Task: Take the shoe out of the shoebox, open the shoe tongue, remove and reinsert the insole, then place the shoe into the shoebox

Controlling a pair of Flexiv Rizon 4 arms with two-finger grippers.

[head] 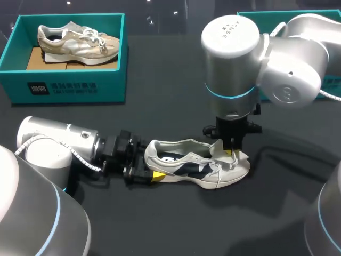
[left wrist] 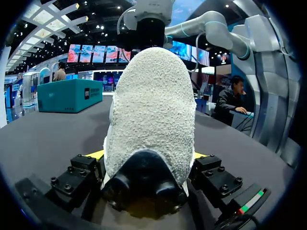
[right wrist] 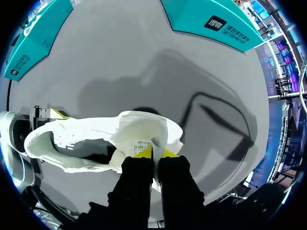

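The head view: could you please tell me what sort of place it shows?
Probably a two-arm robot workstation for shoe handling: a dark table carries a teal shoebox with a beige sneaker inside, while the left gripper holds a white sneaker at its heel and the right gripper pinches its tongue.

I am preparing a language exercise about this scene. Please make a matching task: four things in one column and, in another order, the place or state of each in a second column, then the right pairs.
Things:
1. left gripper
2. right gripper
3. beige shoe
4. white shoe

Place or state:
A. lies inside the teal shoebox
B. rests on the black table
C. shut on the tongue
D. shut on the heel

Pairs: 1-D, 2-C, 3-A, 4-B
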